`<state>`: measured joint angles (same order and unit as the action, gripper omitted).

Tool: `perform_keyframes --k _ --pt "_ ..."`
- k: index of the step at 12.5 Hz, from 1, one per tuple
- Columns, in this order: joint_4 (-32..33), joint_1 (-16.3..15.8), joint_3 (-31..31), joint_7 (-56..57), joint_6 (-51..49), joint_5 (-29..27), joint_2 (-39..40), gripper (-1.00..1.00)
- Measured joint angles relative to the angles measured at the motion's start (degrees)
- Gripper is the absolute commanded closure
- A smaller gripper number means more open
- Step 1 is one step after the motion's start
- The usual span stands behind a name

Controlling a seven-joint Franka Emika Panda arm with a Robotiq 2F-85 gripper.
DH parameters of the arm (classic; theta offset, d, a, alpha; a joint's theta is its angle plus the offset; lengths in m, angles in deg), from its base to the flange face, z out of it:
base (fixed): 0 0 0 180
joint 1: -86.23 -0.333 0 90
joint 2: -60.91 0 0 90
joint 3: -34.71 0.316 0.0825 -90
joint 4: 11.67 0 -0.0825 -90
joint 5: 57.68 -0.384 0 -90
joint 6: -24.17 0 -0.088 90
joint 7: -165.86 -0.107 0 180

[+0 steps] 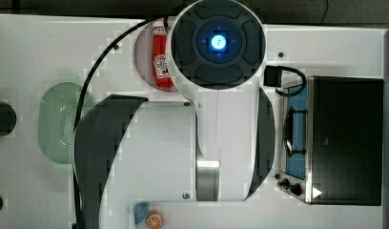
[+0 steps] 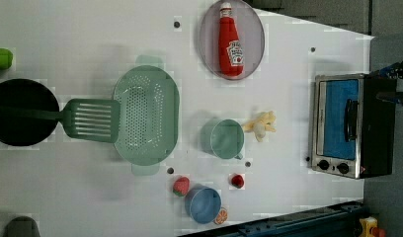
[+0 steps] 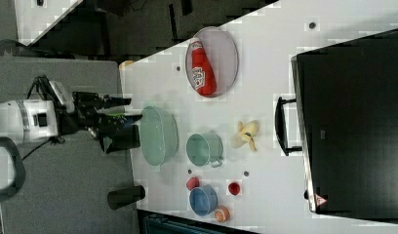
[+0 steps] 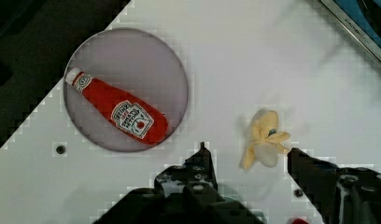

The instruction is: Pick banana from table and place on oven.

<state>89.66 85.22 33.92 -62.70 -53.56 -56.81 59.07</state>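
The banana [image 2: 261, 124] is a small pale yellow peeled toy lying on the white table [image 2: 66, 29] between the green mug [image 2: 224, 139] and the oven [image 2: 350, 126]. It also shows in the right view as the banana [image 3: 246, 134], in front of the oven's [image 3: 353, 122] black top and handle. In the wrist view my gripper [image 4: 247, 150] is open, well above the table. The banana [image 4: 263, 140] appears between its two dark fingers [image 4: 202, 163]. The right view has the gripper [image 3: 120, 109] at its left, on the white arm. From the top view, the arm hides the banana, beside the oven [image 1: 347, 138].
A ketchup bottle [image 2: 230, 42] lies on a round grey plate [image 2: 254, 29]. A green colander [image 2: 146, 116], a spatula [image 2: 91, 119] and a black pan [image 2: 21, 112] sit on the left view's left. A blue cup [image 2: 203, 205], two strawberries [image 2: 181, 186] and an orange slice [image 2: 220, 216] lie near the table's edge.
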Motion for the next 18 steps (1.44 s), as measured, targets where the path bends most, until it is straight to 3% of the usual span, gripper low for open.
perform_keyframes --k 3,6,10,12,15,18 --pt "15.28 0.26 -1.66 0.0 -9.2 -0.25 -16.29 -0.99" --pt "15.28 1.15 -2.35 -0.16 -8.92 0.94 -23.15 -1.0" --pt "15.61 1.43 -1.68 -0.42 -2.08 1.09 -20.49 -1.0" --pt "19.08 0.53 -2.84 -0.38 3.66 -1.11 -16.57 -1.0" --pt "26.47 0.85 -2.4 -0.55 13.44 1.76 -10.35 -1.0" --pt "31.61 0.83 -2.3 -0.51 25.47 0.05 -3.34 -1.0"
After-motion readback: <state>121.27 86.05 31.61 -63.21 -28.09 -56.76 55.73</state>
